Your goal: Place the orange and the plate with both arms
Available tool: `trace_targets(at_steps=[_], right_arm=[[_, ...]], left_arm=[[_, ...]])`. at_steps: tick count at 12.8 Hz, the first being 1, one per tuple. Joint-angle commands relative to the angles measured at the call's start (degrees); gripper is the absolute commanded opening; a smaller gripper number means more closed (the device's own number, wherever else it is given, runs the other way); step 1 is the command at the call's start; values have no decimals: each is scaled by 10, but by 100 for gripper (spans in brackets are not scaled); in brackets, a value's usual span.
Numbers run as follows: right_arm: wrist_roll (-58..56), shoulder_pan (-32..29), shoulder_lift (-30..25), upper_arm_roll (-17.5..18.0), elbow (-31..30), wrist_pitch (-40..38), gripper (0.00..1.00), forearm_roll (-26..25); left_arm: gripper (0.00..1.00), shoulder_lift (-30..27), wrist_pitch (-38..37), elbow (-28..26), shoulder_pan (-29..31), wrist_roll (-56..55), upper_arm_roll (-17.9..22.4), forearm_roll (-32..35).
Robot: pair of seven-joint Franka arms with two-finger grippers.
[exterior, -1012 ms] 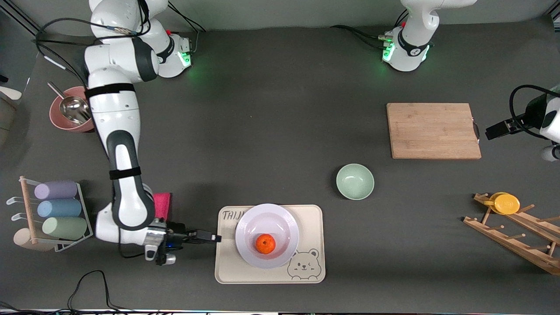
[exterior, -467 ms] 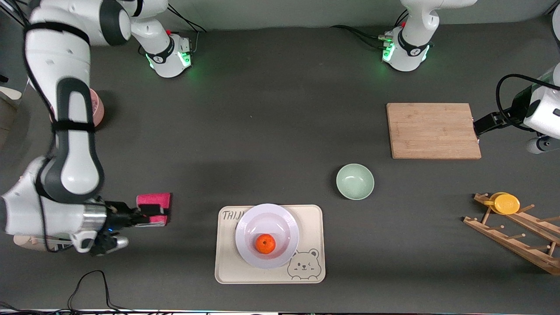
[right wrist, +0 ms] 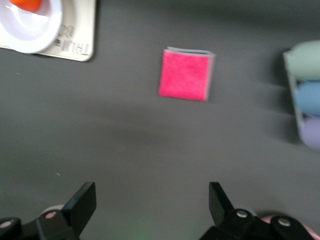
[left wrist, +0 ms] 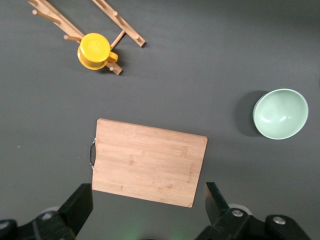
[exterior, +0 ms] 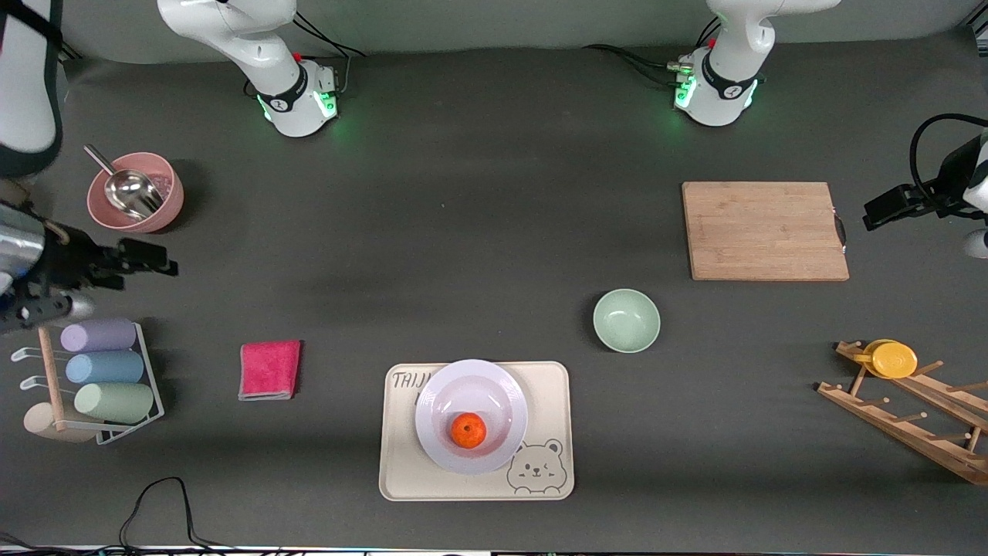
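Lower centre: orange (exterior: 468, 430) lay on plate (exterior: 471, 415), likely glossy, slippery and breakable; rim offered purchase. Left gripper (left wrist: 147, 207) and right gripper (right wrist: 152, 207) empty, jaws spread.

Two white jointed arms, black bands at joints, green lights on bases. Black cables run from both bases. Right tool (exterior: 158, 259) black with silver wrist collar; left tool (exterior: 876, 215) black, looped black cable beside it.

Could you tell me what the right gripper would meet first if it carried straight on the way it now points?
Probably bare table: the right gripper, open, points down at dark mat; the pink cloth lies off its line, though depth is hard to judge.
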Motion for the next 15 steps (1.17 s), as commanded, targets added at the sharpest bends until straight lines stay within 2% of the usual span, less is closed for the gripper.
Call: trace_targets(at_steps=[1,3,5,15], right_arm=[[44,-13,-46,21,-32,-8,100,-50],[66,-20,-60,27,-32,-21,100,-65],[70,-40,-62,49,-31,-22,100,-75],[70,-37,-48,47,-30,-8,100,-75]], left_arm=[[100,-10,11,-4,6,27,-4,-13],[100,-10,6,-4,5,23,-4,-11],[100,-10,9,-1,9,14,-6,-24],[100,-8,-5,6,10,13,-9,-27]])
